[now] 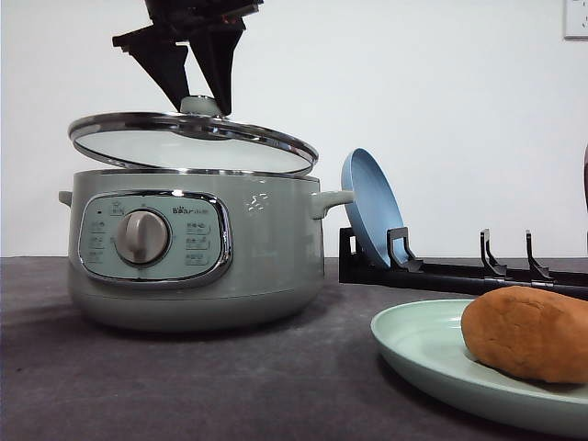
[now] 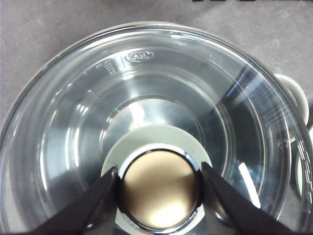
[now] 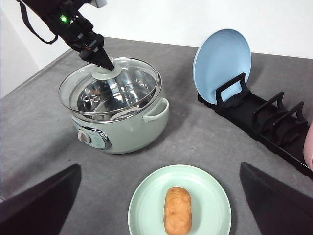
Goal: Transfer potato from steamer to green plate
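Observation:
The potato (image 1: 528, 333) (image 3: 177, 209) lies on the green plate (image 1: 423, 354) (image 3: 146, 205) at the front right of the table. The sage-green steamer (image 1: 266, 248) (image 3: 132, 134) stands to the left. Its glass lid (image 1: 193, 147) (image 2: 73, 122) (image 3: 107, 90) hangs slightly tilted just above the pot's rim. My left gripper (image 1: 199, 101) (image 2: 160, 191) (image 3: 105, 66) is shut on the lid's knob (image 2: 161, 188). Through the glass the pot's steel inside looks bare. My right gripper (image 3: 160, 166) hovers wide open above the plate, holding nothing.
A blue plate (image 1: 369, 207) (image 3: 222, 58) stands upright in a black dish rack (image 1: 459, 271) (image 3: 264, 117) behind the green plate, right of the steamer. A pink object (image 3: 309, 147) shows at the rack's far end. Grey tabletop lies between steamer and plate.

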You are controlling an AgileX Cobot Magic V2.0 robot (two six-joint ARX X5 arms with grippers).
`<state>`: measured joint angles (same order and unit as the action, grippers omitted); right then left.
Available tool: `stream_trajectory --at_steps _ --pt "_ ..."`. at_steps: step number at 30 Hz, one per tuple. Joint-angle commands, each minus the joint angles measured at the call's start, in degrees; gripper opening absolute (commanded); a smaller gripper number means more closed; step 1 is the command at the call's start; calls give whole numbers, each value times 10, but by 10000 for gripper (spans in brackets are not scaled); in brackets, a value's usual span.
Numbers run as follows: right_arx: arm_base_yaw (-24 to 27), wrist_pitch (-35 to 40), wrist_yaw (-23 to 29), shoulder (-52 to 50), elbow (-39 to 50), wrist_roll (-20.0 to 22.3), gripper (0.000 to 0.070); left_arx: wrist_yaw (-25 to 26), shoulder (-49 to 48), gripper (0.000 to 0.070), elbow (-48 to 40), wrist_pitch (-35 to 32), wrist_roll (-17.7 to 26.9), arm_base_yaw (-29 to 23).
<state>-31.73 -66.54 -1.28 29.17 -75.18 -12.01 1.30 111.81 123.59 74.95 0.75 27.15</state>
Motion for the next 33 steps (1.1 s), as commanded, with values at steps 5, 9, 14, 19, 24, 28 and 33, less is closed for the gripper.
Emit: stream_trajectory --at_steps 5,9,14,19,24,28,33 --pt "-3 9 3 3 -9 4 657 -20 2 0 20 -12 3 3" --pt "-3 9 2 3 -9 4 657 -20 2 0 14 -14 3 3" --pt "-3 9 2 3 -9 4 657 -19 3 0 -5 -28 3 3" --pt "-3 9 2 3 -9 4 657 -19 3 0 -10 -32 3 3" --pt "-3 8 2 3 -9 3 657 -19 3 0 -10 -33 2 3" --pt "-3 8 2 3 -9 3 657 -19 3 0 -12 -39 2 3" --pt "-3 8 2 3 -9 3 657 -19 3 0 -12 -46 2 3"
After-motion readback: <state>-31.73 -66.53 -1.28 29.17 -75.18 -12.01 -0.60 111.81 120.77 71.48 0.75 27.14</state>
